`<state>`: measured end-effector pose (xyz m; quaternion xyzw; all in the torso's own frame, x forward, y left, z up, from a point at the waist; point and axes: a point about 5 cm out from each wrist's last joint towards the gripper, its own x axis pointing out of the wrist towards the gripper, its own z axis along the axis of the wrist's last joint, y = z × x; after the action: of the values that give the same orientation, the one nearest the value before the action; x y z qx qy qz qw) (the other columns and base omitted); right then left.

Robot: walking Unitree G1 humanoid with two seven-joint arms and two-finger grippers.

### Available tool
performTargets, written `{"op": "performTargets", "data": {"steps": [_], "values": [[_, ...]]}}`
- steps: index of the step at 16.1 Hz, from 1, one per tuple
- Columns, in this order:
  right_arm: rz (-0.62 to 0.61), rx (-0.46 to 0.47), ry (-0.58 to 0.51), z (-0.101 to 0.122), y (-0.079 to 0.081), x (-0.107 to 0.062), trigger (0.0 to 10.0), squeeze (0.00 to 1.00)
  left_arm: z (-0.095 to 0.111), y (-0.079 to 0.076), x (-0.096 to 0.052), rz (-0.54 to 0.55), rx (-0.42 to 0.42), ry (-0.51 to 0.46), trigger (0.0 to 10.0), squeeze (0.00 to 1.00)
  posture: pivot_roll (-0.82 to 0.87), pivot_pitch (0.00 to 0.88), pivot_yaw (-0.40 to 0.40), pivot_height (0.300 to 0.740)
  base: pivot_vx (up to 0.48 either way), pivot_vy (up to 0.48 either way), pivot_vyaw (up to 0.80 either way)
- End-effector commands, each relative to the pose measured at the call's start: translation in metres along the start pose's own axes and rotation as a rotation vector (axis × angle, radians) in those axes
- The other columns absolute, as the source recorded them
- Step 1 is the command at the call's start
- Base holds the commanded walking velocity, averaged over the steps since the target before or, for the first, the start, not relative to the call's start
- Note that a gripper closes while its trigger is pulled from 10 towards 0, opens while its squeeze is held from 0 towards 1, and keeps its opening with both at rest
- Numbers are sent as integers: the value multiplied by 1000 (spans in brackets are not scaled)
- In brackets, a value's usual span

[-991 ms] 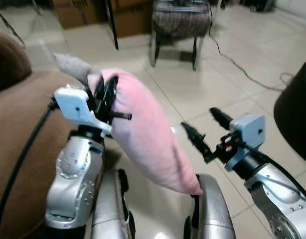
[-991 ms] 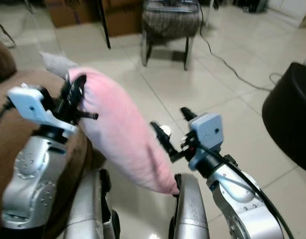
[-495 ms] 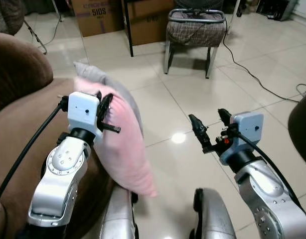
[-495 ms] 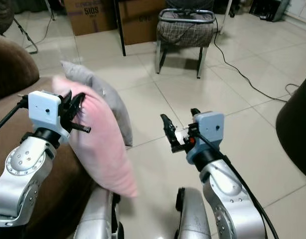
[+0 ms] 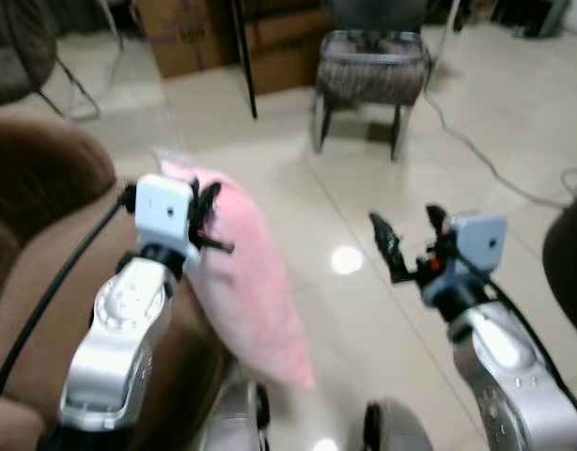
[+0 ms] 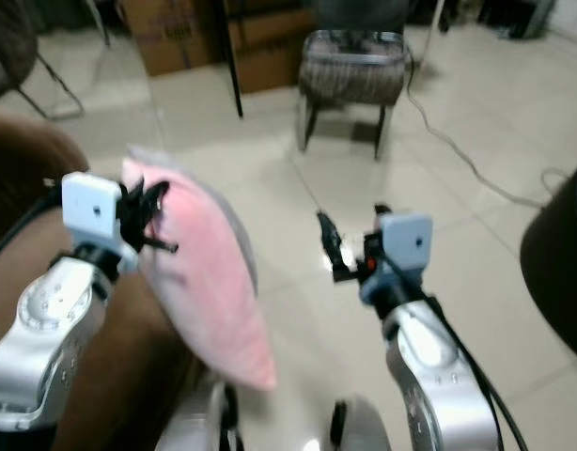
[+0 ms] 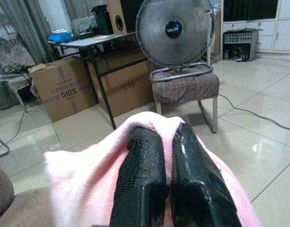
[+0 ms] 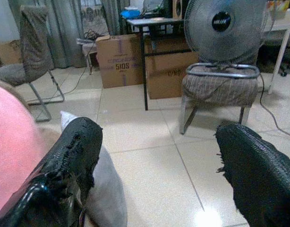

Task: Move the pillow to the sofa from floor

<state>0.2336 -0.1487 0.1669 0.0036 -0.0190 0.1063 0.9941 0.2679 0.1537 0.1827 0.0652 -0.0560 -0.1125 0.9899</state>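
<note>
A pink pillow (image 5: 248, 282) hangs in the air beside the brown sofa (image 5: 44, 244), its lower end well above the tiled floor. My left gripper (image 5: 207, 218) is shut on the pillow's top edge; the left wrist view has both black fingers (image 7: 140, 179) pinching pink fabric (image 7: 83, 189). A grey pillow (image 8: 105, 184) leans behind the pink one, against the sofa's side. My right gripper (image 5: 406, 235) is open in mid-air to the right of the pillow, holding nothing and apart from it.
A checked stool (image 5: 371, 77) with metal legs stands ahead, with cardboard boxes (image 5: 190, 33) behind it. A fan (image 7: 175, 30) sits on the stool. A cable (image 5: 476, 141) runs across the floor. A black round object (image 5: 569, 272) is at the right edge.
The view has shifted and blurred, so the camera moved. The pillow stays held by the left gripper, hanging slightly lower in frame. The right gripper remains open.
</note>
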Motion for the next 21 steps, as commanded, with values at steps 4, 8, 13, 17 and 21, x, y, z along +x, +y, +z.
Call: {"op": "performTargets", "data": {"steps": [4, 8, 13, 17, 21], "values": [[8, -28, -43, 8, 0, 4, 10000, 0, 11, 0, 2, 16, -10, -49, 0, 0, 32, 0, 93, 740, 0, 0, 0], [11, -10, -31, 5, 3, 11, 10000, 0, 6, -2, -2, 34, -22, -38, 0, 0, 36, 0, 79, 740, 0, 0, 0], [-95, -60, 88, -17, -3, 20, 10000, 0, 1, 1, -2, 60, -22, -19, 0, 0, 46, 0, 68, 740, 0, 0, 0], [-93, -72, 51, -11, 0, 24, 10000, 0, -9, -1, -1, 69, 19, 56, 10000, 0, 56, 0, 52, 740, 0, 0, 0], [-29, 36, 12, -6, 7, 30, 10000, 0, -1, 1, 2, 106, 47, -6, 10000, 0, 68, 0, 41, 740, 0, 0, 0]]}}
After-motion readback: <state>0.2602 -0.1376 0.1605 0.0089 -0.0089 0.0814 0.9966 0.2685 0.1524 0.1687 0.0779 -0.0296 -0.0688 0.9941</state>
